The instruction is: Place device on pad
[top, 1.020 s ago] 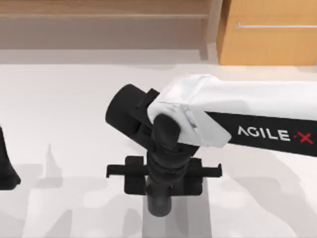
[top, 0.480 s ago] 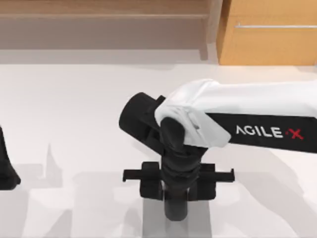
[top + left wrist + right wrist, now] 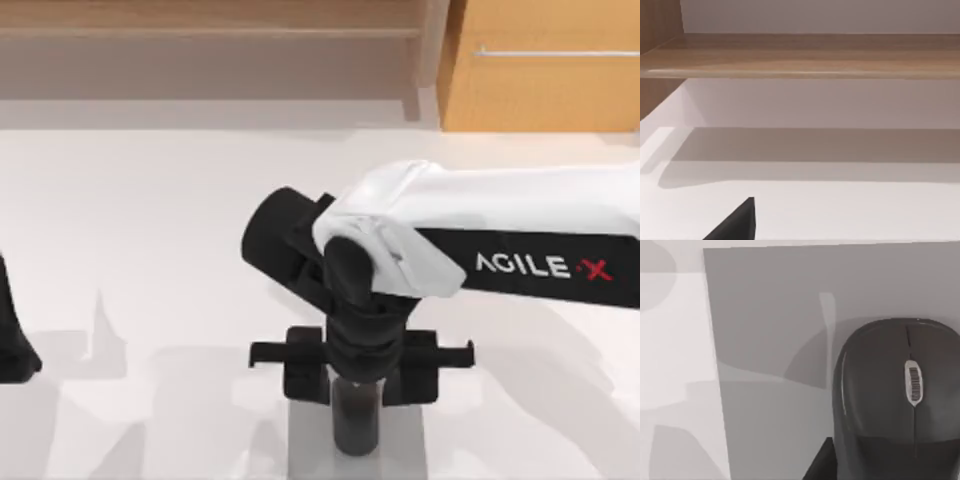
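Right pincer (image 3: 357,385) at lower centre of top view, having just released dark grey computer mouse (image 3: 897,400) over flat grey mouse pad (image 3: 770,355) on white tabletop (image 3: 150,220). Risk: uneven release skews mouse. Left arm parked at left edge.

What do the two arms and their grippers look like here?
The right arm has a white shell with a black band lettered AGILE X, the X red, then a black ribbed wrist and black right gripper on a crossbar. The left arm is plain black at the table's left edge.
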